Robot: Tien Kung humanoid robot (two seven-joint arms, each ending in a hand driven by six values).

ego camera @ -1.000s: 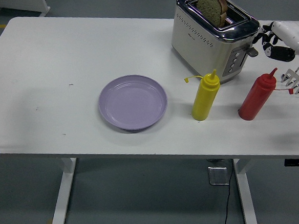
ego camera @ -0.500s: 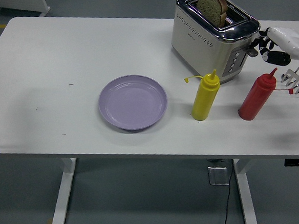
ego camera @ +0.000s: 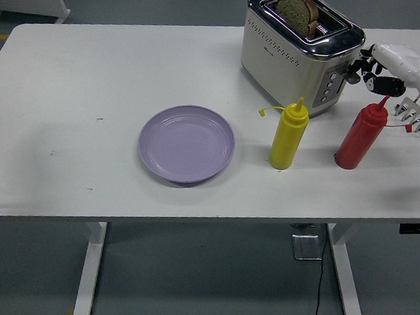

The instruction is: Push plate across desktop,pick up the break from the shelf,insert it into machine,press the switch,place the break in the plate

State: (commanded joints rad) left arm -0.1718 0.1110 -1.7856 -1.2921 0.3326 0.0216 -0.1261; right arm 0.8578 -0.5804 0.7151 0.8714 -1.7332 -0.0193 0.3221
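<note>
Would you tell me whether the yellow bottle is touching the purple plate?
Apart. The head view shows a clear strip of white table between the yellow bottle and the purple plate.

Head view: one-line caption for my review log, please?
Right robot hand at the toaster lever, bread slice in the slot, purple plate waiting empty.

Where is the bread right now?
In the head view, the bread stands in a slot of the silver toaster at the back of the table, behind the yellow bottle.
</note>
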